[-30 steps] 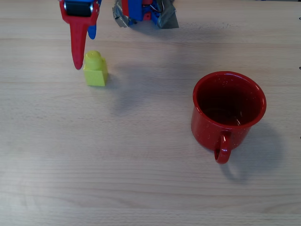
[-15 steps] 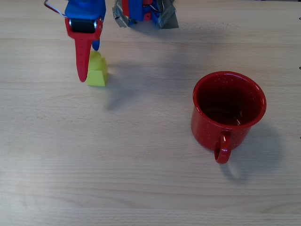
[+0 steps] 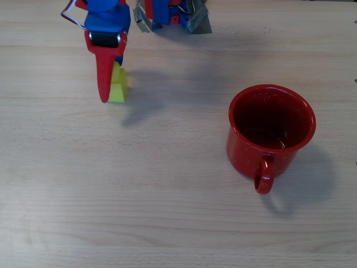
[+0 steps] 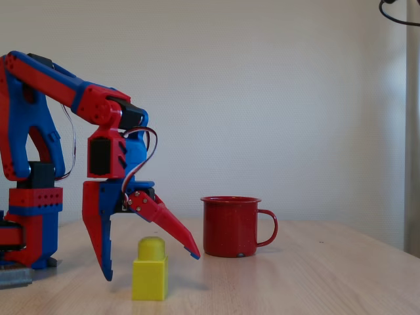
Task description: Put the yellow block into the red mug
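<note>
Two task things sit on the desk (image 3: 167,212) in the overhead view: the yellow block (image 3: 118,85) at upper left, partly under the red and blue gripper (image 3: 109,84), and the red mug (image 3: 270,129) well apart at right, handle toward the bottom edge. Seen from the fixed view, the gripper (image 4: 151,266) spreads its jaws wide, tips low on either side of the upright block (image 4: 150,270); the mug (image 4: 231,226) stands beyond.

yellow block (image 4: 150,270) upright on the table (stud up); red mug (image 3: 271,131) upright, well apart.
</note>
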{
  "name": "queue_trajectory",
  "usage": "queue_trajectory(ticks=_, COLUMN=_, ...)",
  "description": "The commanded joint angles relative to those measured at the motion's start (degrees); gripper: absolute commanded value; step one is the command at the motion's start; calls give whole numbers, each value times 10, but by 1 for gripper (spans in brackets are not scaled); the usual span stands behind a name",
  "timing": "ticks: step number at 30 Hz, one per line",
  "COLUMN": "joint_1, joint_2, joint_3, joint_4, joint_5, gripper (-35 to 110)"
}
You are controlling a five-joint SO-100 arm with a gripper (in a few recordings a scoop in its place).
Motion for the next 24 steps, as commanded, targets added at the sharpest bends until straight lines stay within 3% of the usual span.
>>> queue_trajectory(ticks=1, joint_1=0, joint_2=11, joint_3=-9, joint_4=-7, joint_5=4, gripper=43)
queue_trajectory(ticks=7, joint_1=-2, joint_2=11, joint_3=3, joint_4=-35, joint_5=4, gripper=26)
queue_trajectory(ticks=11, joint_1=-5, joint_2=11, joint_3=4, joint_4=-46, joint_5=4, gripper=1)
queue_trajectory(ticks=24, joint_1=-2, joint_2=65, joint_3=-27, joint_4=-10, joint_5=50, gripper=0)
